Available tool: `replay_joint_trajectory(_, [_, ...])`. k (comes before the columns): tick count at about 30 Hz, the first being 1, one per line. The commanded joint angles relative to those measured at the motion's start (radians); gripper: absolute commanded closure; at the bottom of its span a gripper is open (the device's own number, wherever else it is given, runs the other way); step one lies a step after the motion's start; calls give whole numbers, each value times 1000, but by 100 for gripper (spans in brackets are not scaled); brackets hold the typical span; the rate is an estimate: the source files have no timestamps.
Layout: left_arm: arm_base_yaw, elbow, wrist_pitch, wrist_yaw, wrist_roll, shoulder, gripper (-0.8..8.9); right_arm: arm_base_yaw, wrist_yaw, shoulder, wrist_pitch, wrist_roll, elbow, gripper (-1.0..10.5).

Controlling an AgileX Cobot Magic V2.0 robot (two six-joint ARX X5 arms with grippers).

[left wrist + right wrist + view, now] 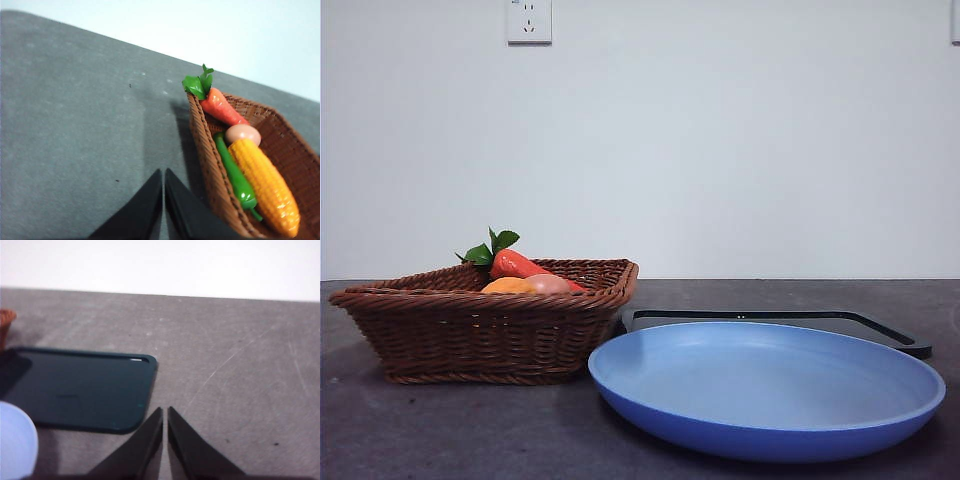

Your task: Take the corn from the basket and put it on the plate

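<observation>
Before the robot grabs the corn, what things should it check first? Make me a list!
1. Corn is in the basket and uncovered on top: ok.
2. Neighbours: a green pepper lies right alongside the corn and a pinkish round item sits at its end, so the grab may bump them: not ok.
3. Left gripper is near the basket but its jaws are shut; it must open first: not ok.
4. Blue plate has nothing on it: ok.
5. Right gripper waits over the table by the black tray, away from the basket: ok.
</observation>
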Motion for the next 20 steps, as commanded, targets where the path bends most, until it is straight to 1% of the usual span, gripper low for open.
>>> replay_joint_trajectory(1, [3, -7, -11, 5, -105, 0, 806, 2, 0, -2, 11, 142, -3, 945])
replay_joint_trajectory(4, [3, 6, -12, 23, -122, 0, 806, 2, 0, -2, 23, 219, 0, 945])
replay_joint_trajectory(8, [3, 43, -33, 70, -136, 2, 806, 2, 1, -2, 24, 268, 24, 945])
replay_joint_trajectory(11, [3, 92, -82, 71, -146, 10, 806, 2, 1, -1, 1, 270, 71, 945])
replay_joint_trajectory(15, [3, 167, -123, 77, -143, 48, 806, 2, 1, 15, -75, 265, 163, 945])
replay_joint_trajectory(18, [3, 228, -124, 119, -125, 105, 806, 2, -2, 58, -132, 263, 237, 945])
replay_joint_trajectory(20, [3, 274, -126, 164, -101, 163, 806, 6, -13, 102, -159, 262, 291, 945])
